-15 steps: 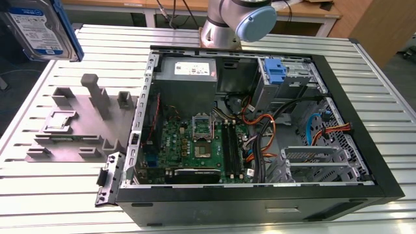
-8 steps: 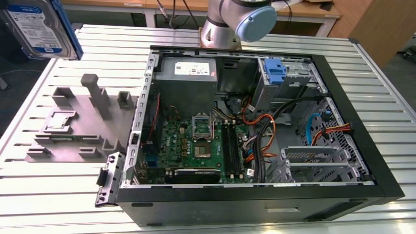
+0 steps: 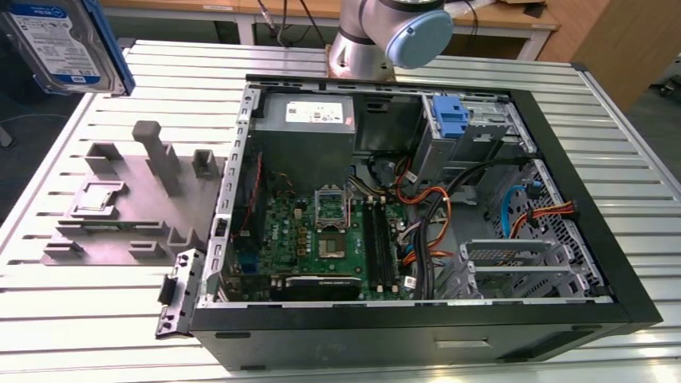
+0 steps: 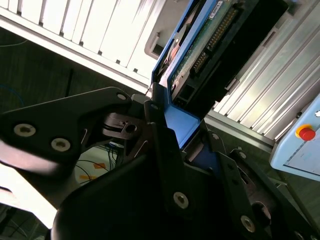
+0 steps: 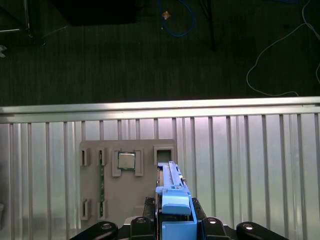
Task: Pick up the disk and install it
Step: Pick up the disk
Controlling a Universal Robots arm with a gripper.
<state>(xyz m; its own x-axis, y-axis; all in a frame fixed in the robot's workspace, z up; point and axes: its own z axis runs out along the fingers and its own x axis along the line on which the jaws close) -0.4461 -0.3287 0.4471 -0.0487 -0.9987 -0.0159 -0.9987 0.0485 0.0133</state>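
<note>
Exterior view: the disk hangs in the air at the exterior view's left, label showing. It is clear of the worktop and well apart from the open computer case. In the second wrist view the pincer is pressed together on one end of the disk's blue frame, a dark finger on each side, and the rest of the disk juts out ahead of it. The first wrist view shows the disk edge-on, rising straight out of the pincer above the grey holder tray, near a slot holding a small square chip.

The disk looks stiff and dense, likely heavy for its size and sensitive to knocks. Its bare circuit board and connector pins are best left untouched. The plastic frame is the sensible place to grip, though it may flex or slip, and an end hold leaves most of the weight hanging out.
</note>
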